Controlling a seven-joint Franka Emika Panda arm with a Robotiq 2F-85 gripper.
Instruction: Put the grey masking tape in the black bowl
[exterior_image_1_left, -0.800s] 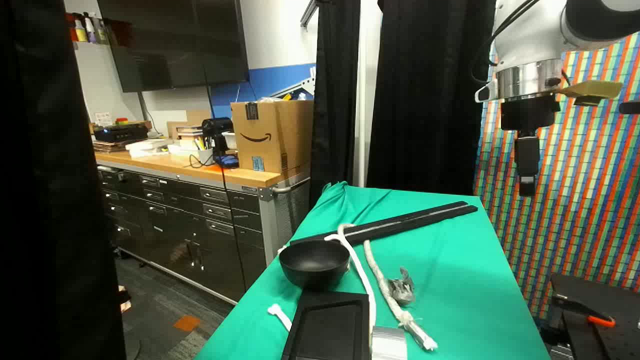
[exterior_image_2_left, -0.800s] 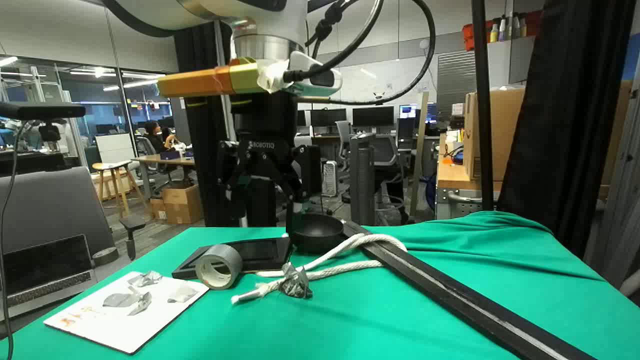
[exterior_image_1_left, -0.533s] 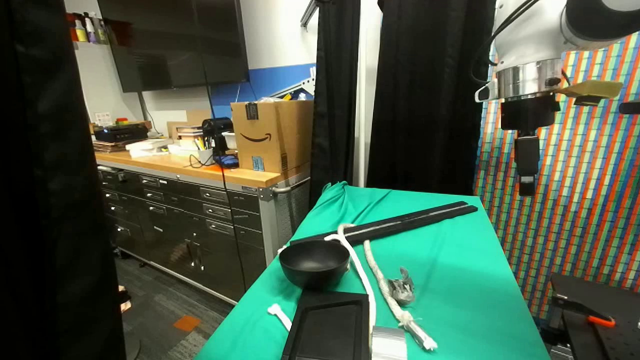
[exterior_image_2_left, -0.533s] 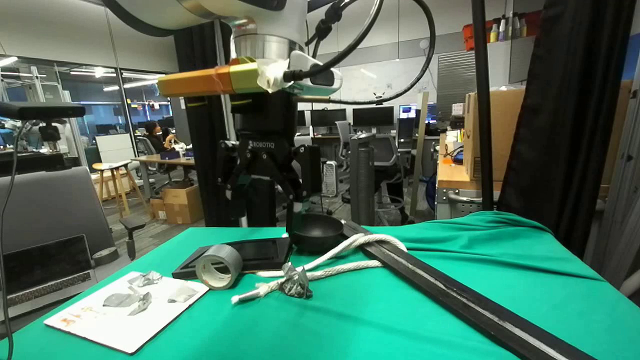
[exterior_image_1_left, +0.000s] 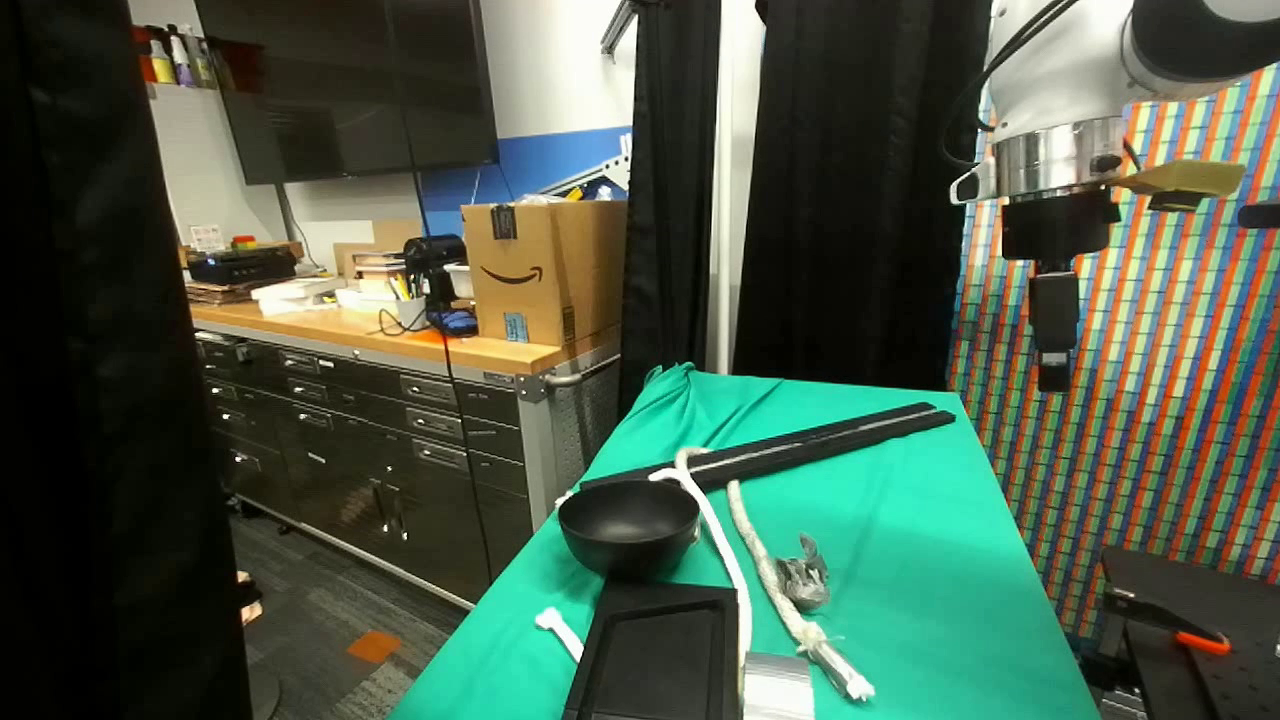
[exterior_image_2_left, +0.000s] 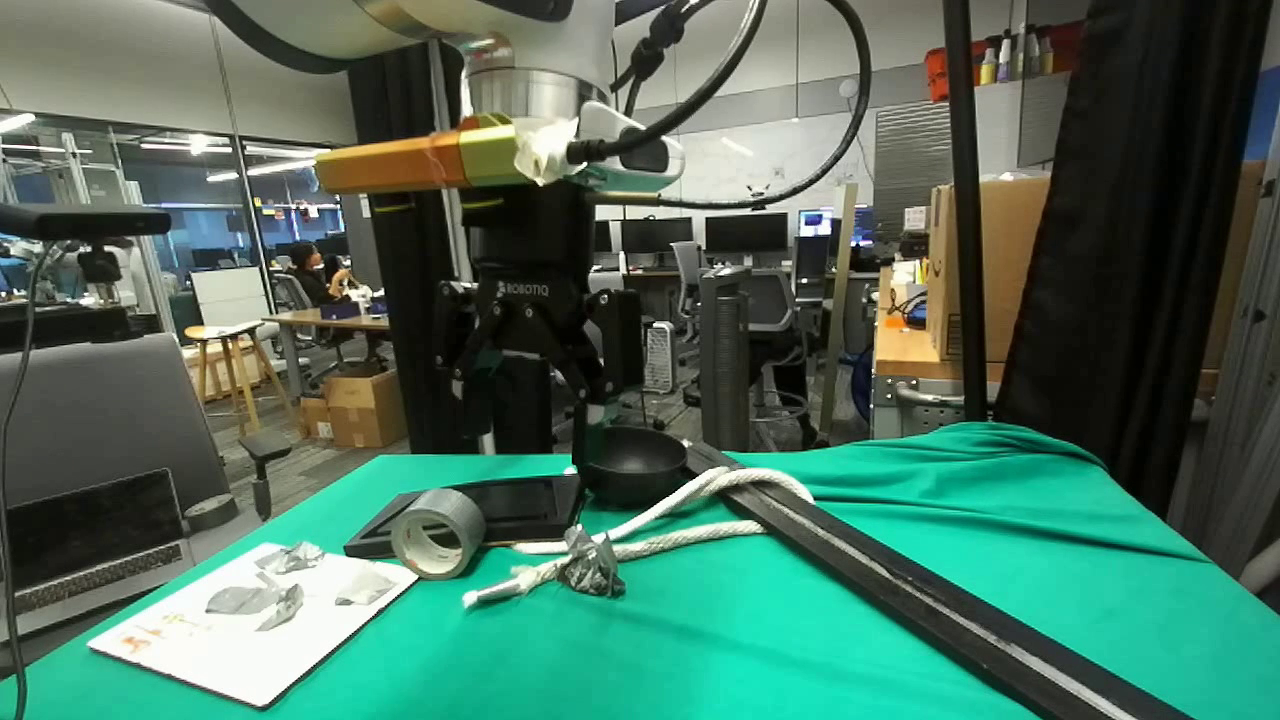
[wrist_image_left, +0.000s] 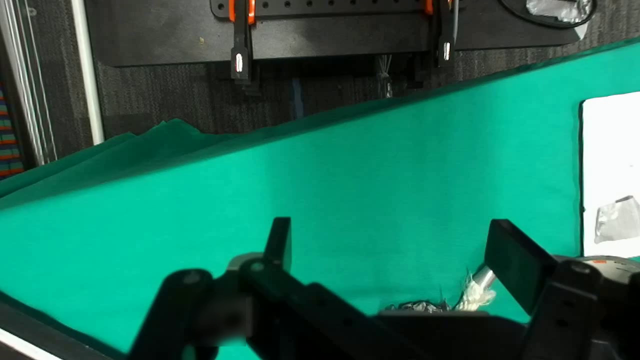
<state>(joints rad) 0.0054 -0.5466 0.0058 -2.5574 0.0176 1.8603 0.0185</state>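
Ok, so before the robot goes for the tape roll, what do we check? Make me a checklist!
1. Gripper open? Ok: its jaws stand apart, holding nothing.
2. Gripper over the grey tape roll? Not ok: the roll shows at the wrist view's right edge, partly hidden by the gripper.
3. Roll clear of the flat black tray? Cannot tell whether they touch.
4. Roll steady? Cannot tell: it stands on its round edge, so might roll.
5. Black bowl ready? Ok: it sits open side up.
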